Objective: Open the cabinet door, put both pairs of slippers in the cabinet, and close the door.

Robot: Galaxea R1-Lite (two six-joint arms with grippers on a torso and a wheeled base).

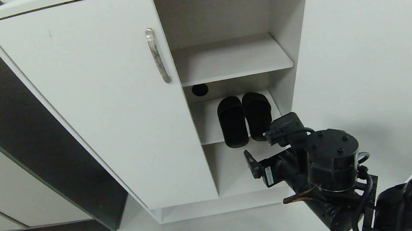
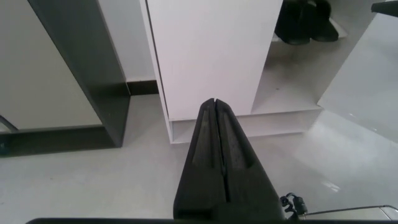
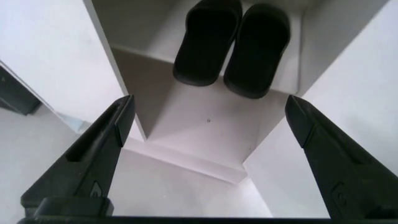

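The left claw [image 2: 215, 102] hangs above the floor [image 2: 93, 180] before the cabinet [image 1: 289, 13], with its fingers pressed together and nothing between them. The cabinet's left door [image 1: 94, 100] is closed, and its metal handle [image 1: 157, 56] stands upright. At 4 o'clock from the handle, one pair of black slippers [image 1: 245, 118] lies side by side on the middle shelf [image 1: 208, 127]. Their near ends reach over its front edge. At 5 o'clock from the slippers is the right claw [image 3: 209, 99], fingers wide apart and empty. The right door [image 1: 369, 63] stands open at 3 o'clock.
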